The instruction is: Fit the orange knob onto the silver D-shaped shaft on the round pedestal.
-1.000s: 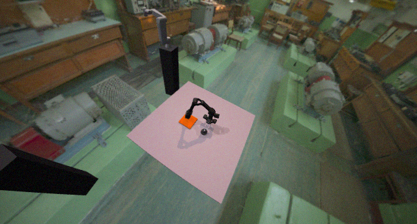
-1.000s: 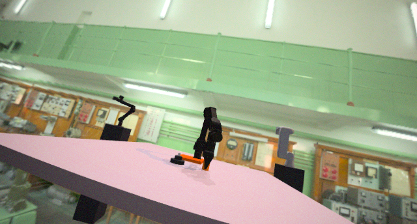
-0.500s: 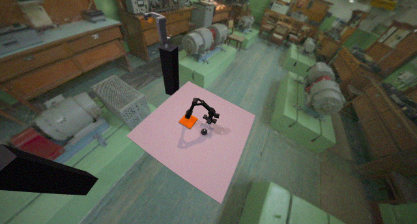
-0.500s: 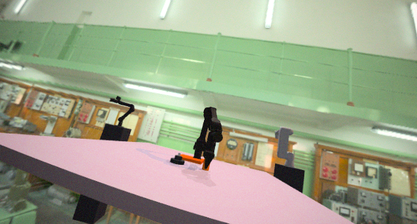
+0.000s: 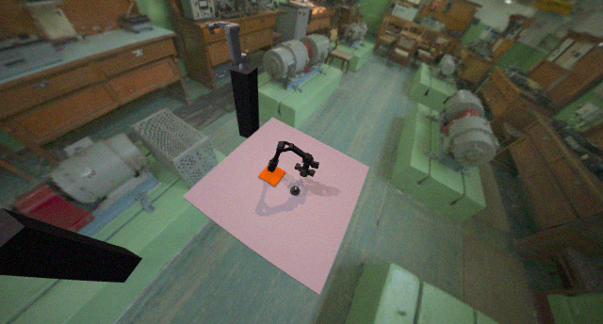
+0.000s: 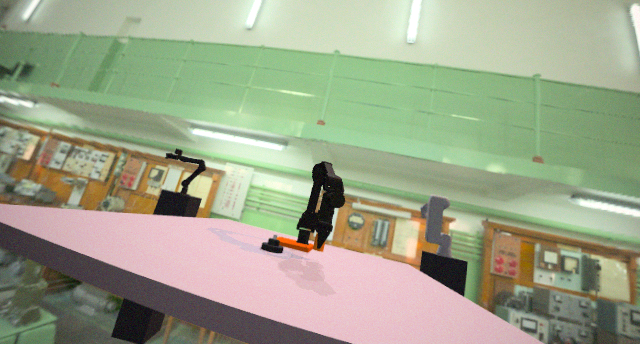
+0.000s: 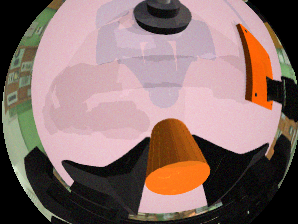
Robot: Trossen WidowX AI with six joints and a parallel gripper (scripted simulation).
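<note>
The orange knob is between the two black fingers of my gripper, which is shut on it. Its smooth round top faces the wrist camera; its underside and hole are hidden. In the top view the knob is hidden by the arm. The knob is lifted clear of the pink table. The dark round pedestal stands apart from the knob, at the top of the wrist view. Its silver shaft is cut off by that view's edge; its flat side cannot be made out.
The arm's orange base plate lies on the pink table, to the right of the pedestal in the wrist view. Arm shadows fall around the pedestal. Other arms on black stands are beyond the table.
</note>
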